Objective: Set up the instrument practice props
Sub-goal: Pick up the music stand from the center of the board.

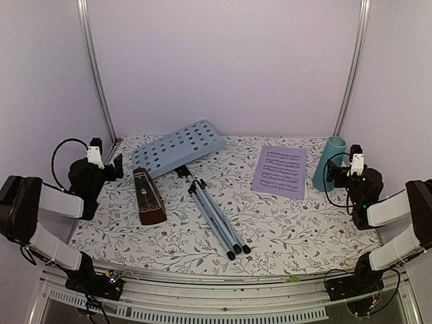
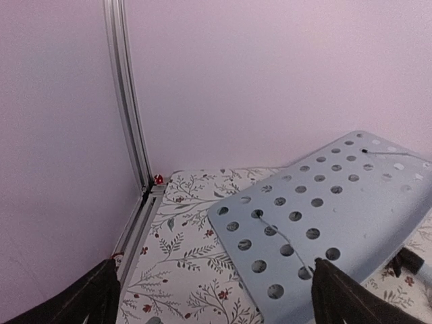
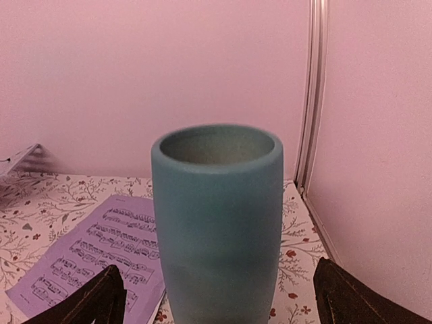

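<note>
Both the left gripper [image 1: 116, 167] & right gripper [image 1: 335, 173] gape empty; pale-blue perforated metal music stand [image 1: 179, 146], lying centre-left in top view, is prob. stiff, light, slick, so pinch its silver tripod legs [image 1: 217, 221].

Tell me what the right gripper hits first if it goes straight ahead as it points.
The teal cup, upright dead ahead of the right gripper, centred between its open fingers; seemingly close, depth unclear.

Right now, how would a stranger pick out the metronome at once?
Start at the pale-blue perforated music stand at the back left of the flowered table. Just in front of its left end, left of the silver legs, is the metronome. It alone is dark red-brown and pyramid-shaped.
</note>
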Controlling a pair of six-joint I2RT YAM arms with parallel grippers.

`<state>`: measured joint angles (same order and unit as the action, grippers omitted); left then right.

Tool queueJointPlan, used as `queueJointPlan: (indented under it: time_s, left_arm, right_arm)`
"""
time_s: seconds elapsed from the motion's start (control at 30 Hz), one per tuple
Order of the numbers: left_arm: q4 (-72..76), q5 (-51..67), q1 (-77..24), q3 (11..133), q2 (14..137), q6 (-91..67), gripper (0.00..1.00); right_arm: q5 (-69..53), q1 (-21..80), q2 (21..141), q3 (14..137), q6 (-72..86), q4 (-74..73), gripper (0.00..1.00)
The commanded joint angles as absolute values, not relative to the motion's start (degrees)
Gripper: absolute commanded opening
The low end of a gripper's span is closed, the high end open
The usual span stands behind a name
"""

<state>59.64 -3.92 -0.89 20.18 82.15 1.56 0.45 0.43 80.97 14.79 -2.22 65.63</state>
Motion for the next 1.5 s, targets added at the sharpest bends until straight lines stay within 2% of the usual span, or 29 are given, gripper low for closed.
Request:
queueJointPlan:
  time_s: [0.0,0.13,0.37,0.53,0.67,0.93,1.07,1.2,1.47]
  left_arm:
    - [45.9,-3.5,-1.8,25.0,73.4,-1.9,0.99]
    - [37.2,-1.6,-4.8,28.1,67.5,-3.8,0.99]
    - [18.9,2.9,-10.0,35.7,61.8,-8.4,0.99]
    - [9.6,2.9,-15.8,40.3,60.7,-11.5,0.99]
    - [-0.4,4.0,-13.4,46.3,60.6,-18.8,0.99]
    - [-4.8,9.3,-10.5,52.1,61.2,-21.5,0.99]
    - [-7.9,11.4,-13.2,55.2,62.2,-22.7,0.99]
    - [-12.3,5.6,-21.7,58.1,62.2,-22.0,0.99]
    - [-13.2,2.5,-35.0,57.7,62.4,-26.9,0.99]
  right_arm:
    - [3.5,2.1,72.0,18.5,-0.5,54.3,0.99]
    - [4.4,6.5,65.7,22.0,4.7,43.9,0.99]
    - [15.5,23.7,59.0,26.7,3.8,31.6,0.99]
    - [25.7,38.1,60.0,32.3,1.0,24.8,0.99]
    - [24.6,39.1,61.6,40.4,4.0,13.5,0.99]
    - [22.8,38.5,58.7,40.4,10.4,15.0,0.99]
    - [16.7,38.5,64.2,45.4,13.5,10.9,0.99]
    - [7.5,39.8,74.6,54.0,16.6,3.4,0.99]
    - [-1.0,47.7,92.7,66.4,17.8,-1.3,0.99]
